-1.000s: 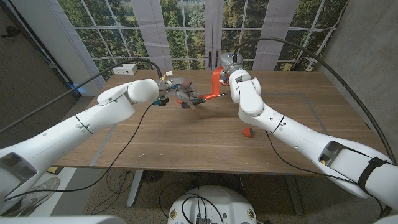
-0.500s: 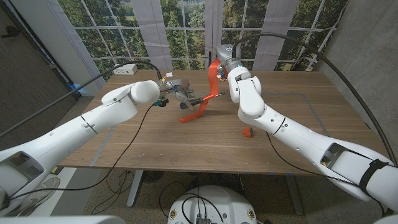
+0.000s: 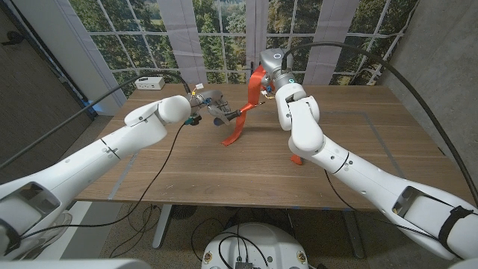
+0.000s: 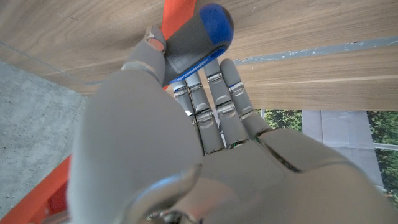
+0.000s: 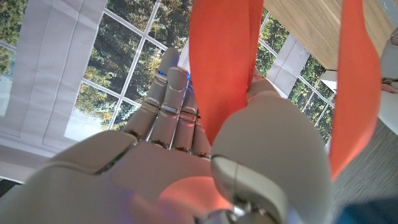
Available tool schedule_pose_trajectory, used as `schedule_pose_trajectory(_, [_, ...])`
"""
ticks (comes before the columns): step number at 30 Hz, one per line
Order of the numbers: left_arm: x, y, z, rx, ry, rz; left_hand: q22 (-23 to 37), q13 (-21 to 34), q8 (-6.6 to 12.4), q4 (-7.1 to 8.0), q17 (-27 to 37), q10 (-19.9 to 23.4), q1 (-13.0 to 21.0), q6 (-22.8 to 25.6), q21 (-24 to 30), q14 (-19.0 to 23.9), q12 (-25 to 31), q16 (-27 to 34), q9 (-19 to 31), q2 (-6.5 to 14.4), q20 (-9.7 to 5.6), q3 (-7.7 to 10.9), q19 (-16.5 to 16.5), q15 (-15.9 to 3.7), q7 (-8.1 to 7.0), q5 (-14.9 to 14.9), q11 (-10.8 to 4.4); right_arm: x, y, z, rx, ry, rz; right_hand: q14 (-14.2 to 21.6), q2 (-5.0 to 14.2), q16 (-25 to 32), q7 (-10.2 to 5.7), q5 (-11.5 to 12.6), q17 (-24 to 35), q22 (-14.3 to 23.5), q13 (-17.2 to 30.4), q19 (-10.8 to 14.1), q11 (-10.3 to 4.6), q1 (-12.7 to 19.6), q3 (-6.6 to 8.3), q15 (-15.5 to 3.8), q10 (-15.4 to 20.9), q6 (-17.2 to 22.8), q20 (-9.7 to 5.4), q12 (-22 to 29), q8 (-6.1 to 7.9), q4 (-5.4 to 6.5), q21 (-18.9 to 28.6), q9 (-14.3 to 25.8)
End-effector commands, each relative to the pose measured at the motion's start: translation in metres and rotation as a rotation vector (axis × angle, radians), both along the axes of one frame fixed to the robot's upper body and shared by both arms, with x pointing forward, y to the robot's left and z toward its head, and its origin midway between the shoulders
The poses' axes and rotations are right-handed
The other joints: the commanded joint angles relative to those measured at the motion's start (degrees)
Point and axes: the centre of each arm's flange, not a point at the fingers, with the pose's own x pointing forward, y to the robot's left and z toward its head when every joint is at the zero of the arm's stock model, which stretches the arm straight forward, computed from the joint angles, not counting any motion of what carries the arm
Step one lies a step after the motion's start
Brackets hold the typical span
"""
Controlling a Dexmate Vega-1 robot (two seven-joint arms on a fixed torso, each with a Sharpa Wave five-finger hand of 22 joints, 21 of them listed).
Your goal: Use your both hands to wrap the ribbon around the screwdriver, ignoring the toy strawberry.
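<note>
Left hand (image 3: 211, 107) grips the screwdriver (image 3: 233, 114) by its grey and blue handle, fingers curled around it, above the desk (image 3: 187, 168); the left wrist view shows the handle (image 4: 198, 37) pinned between thumb and fingers. From that hand the shaft points toward the right hand (image 3: 267, 66), which is raised above the far side of the desk and pinches the upper end of the orange ribbon (image 3: 240, 122). Its wrist view shows the ribbon (image 5: 224, 62) running across the palm between thumb and fingers. Down from the right hand the ribbon passes the screwdriver's shaft and hangs below it, its lower end close to the desk. A toy strawberry (image 3: 297, 159) lies on the desk beneath the right forearm, well apart from both hands.
</note>
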Motion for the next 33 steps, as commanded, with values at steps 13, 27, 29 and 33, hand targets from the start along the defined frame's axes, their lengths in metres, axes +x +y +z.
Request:
schedule_pose_trajectory(13, [0.007,0.0,0.014,-0.115,-0.053,0.029,0.25,0.45,-0.45,-0.12,16.54,0.82,9.3,2.14,0.75,9.91,-0.33,-0.29,0.39,9.34,-2.08,2.14,-0.34,-14.59,-0.99,0.31,0.06,-0.033,-0.007,-0.049,0.032,0.02,0.037,0.71,6.57,0.43,-3.47,0.32,0.08,-0.48,29.62,-0.25,-4.6,6.94,-0.23,-9.39,4.84,9.05,-3.45,10.66,-0.03,0.49,1.48,15.65])
schedule_pose_trajectory(27, [0.005,-0.007,0.021,-0.139,-0.062,0.0,0.26,0.69,-0.72,-0.16,16.64,0.85,9.31,2.28,1.03,10.11,-0.57,-0.59,0.5,9.25,-2.09,2.18,-0.41,-14.6,-0.84,0.33,0.15,-0.021,-0.015,-0.08,0.084,0.114,0.024,0.73,6.54,0.63,-3.61,0.31,0.07,-0.91,29.58,-0.66,-4.67,7.06,-0.34,-9.38,4.9,9.14,-3.5,10.66,-0.31,0.57,2.39,15.7])
schedule_pose_trajectory(29, [0.004,-0.007,0.021,-0.155,-0.075,-0.002,0.26,0.74,-0.77,-0.17,16.7,0.92,9.32,2.31,1.08,10.14,-0.59,-0.63,0.54,9.23,-2.08,2.19,-0.42,-14.59,-0.86,0.34,0.16,-0.019,-0.017,-0.084,0.099,0.128,0.026,0.72,6.52,0.66,-3.52,0.31,0.07,-0.97,29.34,-0.73,-4.63,7.08,-0.36,-9.37,4.96,9.13,-3.51,10.54,-0.31,0.58,2.51,15.79])
schedule_pose_trajectory(33, [0.002,-0.009,0.024,-0.155,-0.084,-0.005,0.26,0.75,-0.83,-0.16,16.77,1.01,9.32,2.29,1.14,10.19,-0.63,-0.67,0.58,9.23,-2.1,2.21,-0.43,-14.58,-0.88,0.35,0.12,-0.015,-0.021,-0.089,0.115,0.149,0.03,0.71,6.53,0.71,-3.49,0.31,0.07,-1.08,29.61,-0.84,-4.59,7.12,-0.39,-9.37,4.92,9.16,-3.5,10.69,-0.44,0.61,2.79,15.72])
